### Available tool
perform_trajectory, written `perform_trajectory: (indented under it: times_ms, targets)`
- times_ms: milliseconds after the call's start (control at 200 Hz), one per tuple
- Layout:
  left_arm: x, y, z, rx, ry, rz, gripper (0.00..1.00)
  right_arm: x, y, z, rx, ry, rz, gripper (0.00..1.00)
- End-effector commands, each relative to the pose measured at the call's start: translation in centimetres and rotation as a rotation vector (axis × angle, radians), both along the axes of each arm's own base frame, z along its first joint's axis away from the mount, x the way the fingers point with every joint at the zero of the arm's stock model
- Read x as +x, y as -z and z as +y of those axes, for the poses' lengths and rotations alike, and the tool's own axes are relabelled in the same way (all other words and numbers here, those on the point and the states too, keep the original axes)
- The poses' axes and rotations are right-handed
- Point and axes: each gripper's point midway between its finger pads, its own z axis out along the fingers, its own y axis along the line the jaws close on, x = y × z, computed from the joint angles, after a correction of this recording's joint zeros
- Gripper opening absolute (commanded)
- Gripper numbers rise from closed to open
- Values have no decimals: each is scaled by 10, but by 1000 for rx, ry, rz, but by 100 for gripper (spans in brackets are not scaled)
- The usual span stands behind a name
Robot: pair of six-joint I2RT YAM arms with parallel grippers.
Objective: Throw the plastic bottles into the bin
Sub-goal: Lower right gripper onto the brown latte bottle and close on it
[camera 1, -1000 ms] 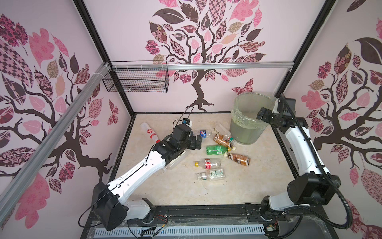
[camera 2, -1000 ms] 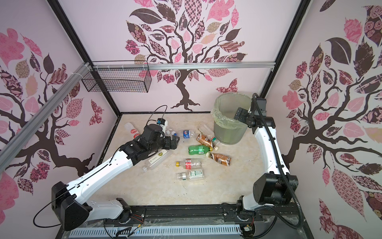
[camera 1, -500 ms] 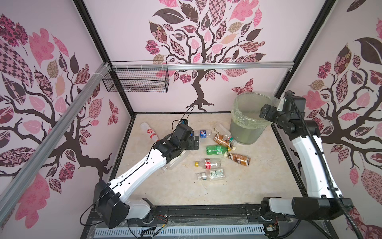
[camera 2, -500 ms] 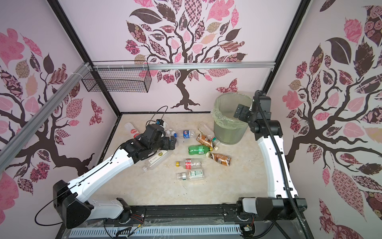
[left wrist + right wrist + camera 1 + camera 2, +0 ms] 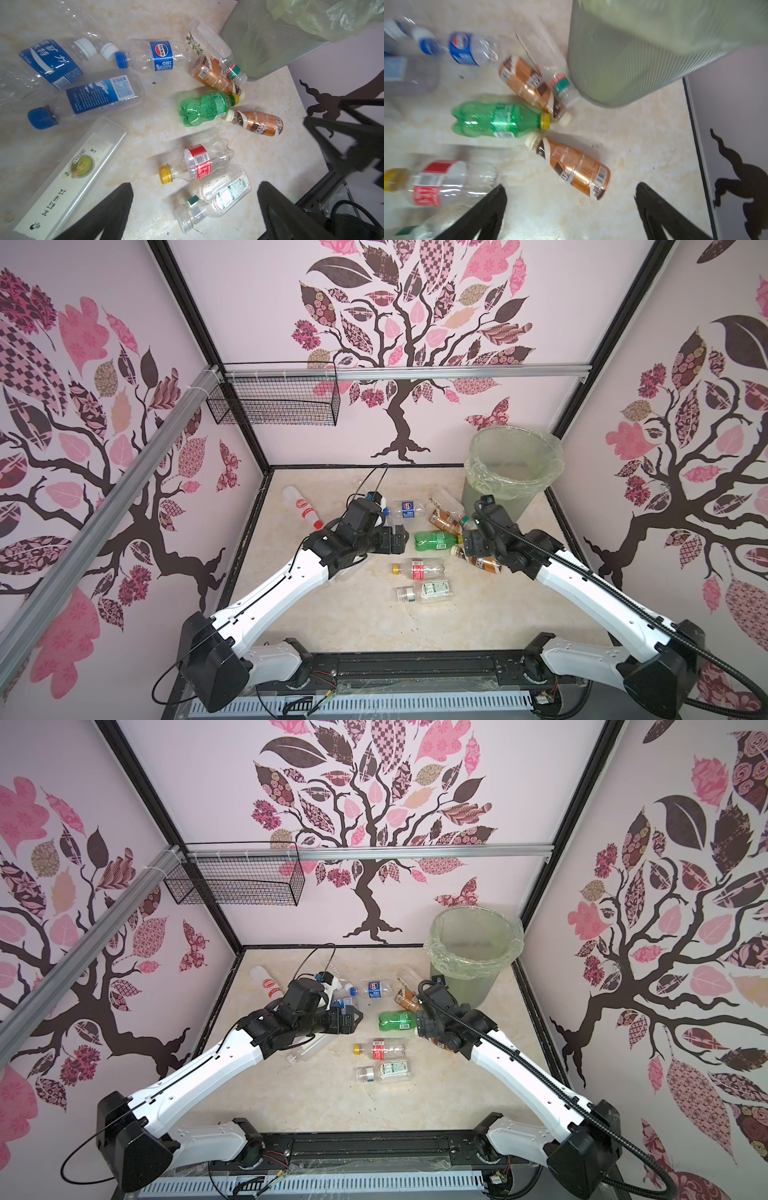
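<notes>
Bottle, brown-labelled, half under right arm

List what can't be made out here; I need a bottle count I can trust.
- Inside the bin: both top views show only the inner wall; contents unknown.
- Nearer brown bottle: mostly under the right arm in both top views.
- Square clear bottle: mostly under the left arm in both top views; cut by the left wrist view's edge.
- Red-label bottle: print blurred in the right wrist view.
</notes>
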Motion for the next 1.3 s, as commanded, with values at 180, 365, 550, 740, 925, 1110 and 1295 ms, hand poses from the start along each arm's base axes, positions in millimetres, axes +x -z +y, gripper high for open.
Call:
perform_trajectory:
  times_ms: [180, 365, 550, 740, 925, 1110, 1295]
  targets:
    - [-8, 14, -9, -61, 38, 50, 99, -3, 53, -21, -209, 53, 140, 100]
    - [-7, 13, -11, -70, 51, 76, 98, 7, 84, -13, -318, -33, 254, 99]
    - [-3, 12, -2, -106, 32, 96, 98, 24, 101, -11, -344, -101, 314, 99]
    - [-1, 16, 6, -110, 20, 118, 98, 31, 120, -17, -347, -112, 388, 99]
    - [4, 19, 10, -99, 7, 127, 98, 29, 141, -16, -360, -121, 447, 94]
    - [7, 24, 10, -93, 2, 138, 98, 29, 150, -14, -358, -142, 461, 85]
    - [9, 24, 8, -91, 1, 145, 98, 24, 157, -13, -350, -151, 484, 71]
